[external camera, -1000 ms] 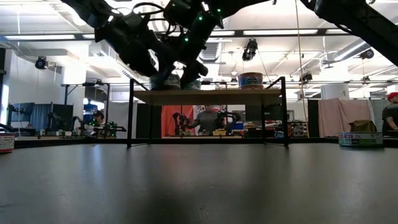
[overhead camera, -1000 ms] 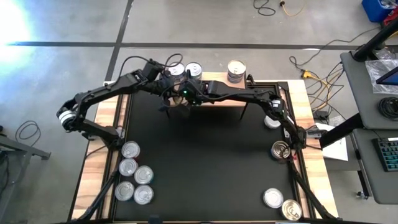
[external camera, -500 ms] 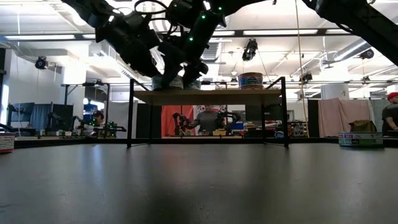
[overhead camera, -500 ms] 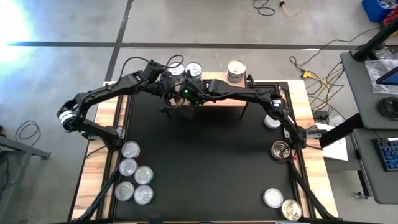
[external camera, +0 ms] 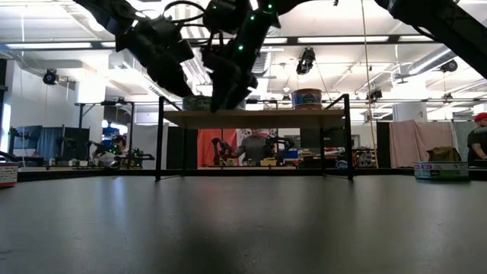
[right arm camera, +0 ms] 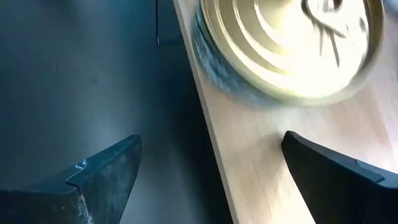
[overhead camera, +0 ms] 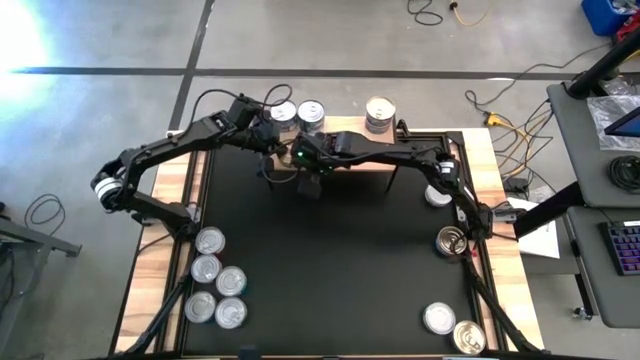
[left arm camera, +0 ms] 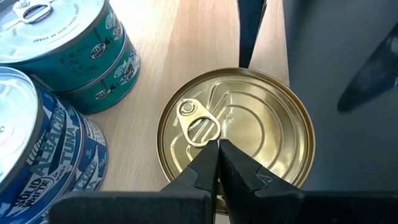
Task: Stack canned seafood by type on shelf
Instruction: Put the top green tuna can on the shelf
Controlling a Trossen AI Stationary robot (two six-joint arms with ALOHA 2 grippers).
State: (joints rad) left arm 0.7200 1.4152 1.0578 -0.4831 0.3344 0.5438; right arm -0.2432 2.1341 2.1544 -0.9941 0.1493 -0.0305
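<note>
The shelf (overhead camera: 345,125) stands at the table's far edge. On its wood top (left arm camera: 186,56) sits a gold-topped tin (left arm camera: 233,130) near the front edge, beside a teal stack (left arm camera: 81,50) and a blue tuna stack (left arm camera: 37,143). My left gripper (left arm camera: 217,149) is shut, its tips over the gold lid next to the pull ring. My right gripper (right arm camera: 211,168) is open and hangs in front of the shelf's near edge, with the gold tin (right arm camera: 286,43) ahead of its fingers. In the low view both grippers (external camera: 185,87) (external camera: 224,99) hover at the shelf's left part. My left gripper's shut fingertips (left arm camera: 214,155) come slanting down over the gold tin's lid (left arm camera: 239,140), beside the pull ring. Whether they touch the lid I cannot tell. The tin stands flat on the shelf top.
Another tin stack (overhead camera: 378,113) stands on the shelf's right part. Several loose tins (overhead camera: 215,275) lie at the mat's left near side, and others at the right edge (overhead camera: 445,240) and right near corner (overhead camera: 440,318). The mat's middle (overhead camera: 330,260) is bare.
My right gripper has let go of the gold tin on the shelf and drawn back toward the table's near edge, off the shelf, with its fingers open. The tin has stayed on the shelf top. My left gripper has kept close over it.
</note>
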